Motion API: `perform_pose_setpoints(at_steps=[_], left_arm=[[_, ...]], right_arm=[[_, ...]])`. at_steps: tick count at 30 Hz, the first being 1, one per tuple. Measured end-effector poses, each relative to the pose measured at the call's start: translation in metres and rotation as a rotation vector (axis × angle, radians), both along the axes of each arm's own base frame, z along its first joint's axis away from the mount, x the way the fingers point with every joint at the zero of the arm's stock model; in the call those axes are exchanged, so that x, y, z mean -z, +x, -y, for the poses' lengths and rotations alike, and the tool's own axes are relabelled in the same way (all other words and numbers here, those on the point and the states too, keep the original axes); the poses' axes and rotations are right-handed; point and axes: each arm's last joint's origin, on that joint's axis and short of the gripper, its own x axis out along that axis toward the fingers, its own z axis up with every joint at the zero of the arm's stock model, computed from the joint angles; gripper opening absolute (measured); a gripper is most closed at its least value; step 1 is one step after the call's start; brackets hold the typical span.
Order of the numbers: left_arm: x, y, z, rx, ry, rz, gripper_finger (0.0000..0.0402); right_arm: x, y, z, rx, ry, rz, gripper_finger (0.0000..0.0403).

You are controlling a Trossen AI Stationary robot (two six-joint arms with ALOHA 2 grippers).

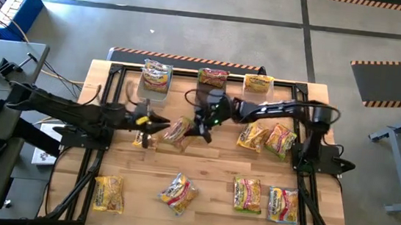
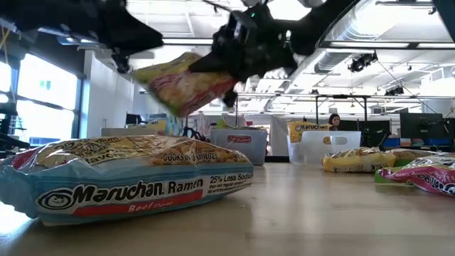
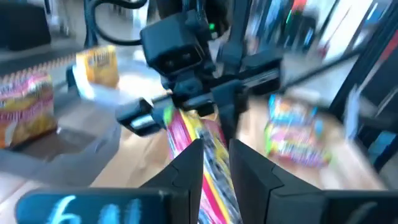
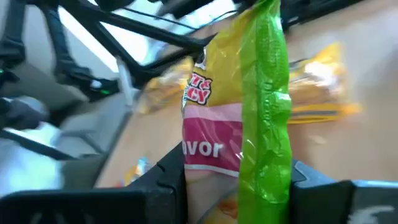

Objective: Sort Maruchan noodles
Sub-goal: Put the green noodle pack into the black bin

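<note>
above table, right claw on packet

1. Even overhead light falls on the wooden table in the high view, with only soft shadows under the arms.
2. In the low view, bright ceiling lights and a window at left leave both arms as dark silhouettes; the nearest noodle packet is sharp, the room behind it soft.
3. Both wrist views are heavily smeared by motion blur, with pale glare on a tub.
</note>
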Motion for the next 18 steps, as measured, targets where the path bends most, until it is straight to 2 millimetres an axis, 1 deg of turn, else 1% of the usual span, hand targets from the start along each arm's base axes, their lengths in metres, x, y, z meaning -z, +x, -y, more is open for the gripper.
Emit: perform_pose_setpoints(at_steps=[3,5,7,10,13,18], left_arm=[[0.006,-0.014,-0.004,-0.018,-0.038,0.157,0.0071],[0.009,-0.021,-0.007,-0.039,-0.066,0.214,0.007],[0.015,-0.025,-0.011,-0.079,-0.086,0.225,0.0068],[0.018,-0.027,-0.014,-0.108,-0.086,0.216,0.0071],[0.017,-0.027,-0.017,-0.13,-0.084,0.23,0.0084],[0.013,-0.026,-0.021,-0.15,-0.084,0.287,0.0125]], right_arm=[[-0.025,-0.016,0.007,0.06,-0.105,0.001,0.0113],[-0.041,-0.025,0.01,0.108,-0.173,0.016,0.0113],[-0.055,-0.034,0.009,0.153,-0.227,0.062,0.0113],[-0.068,-0.046,0.007,0.221,-0.271,0.137,0.0113],[-0.071,-0.055,0.002,0.295,-0.281,0.235,0.0113],[-0.063,-0.058,-0.005,0.377,-0.245,0.359,0.0114]])
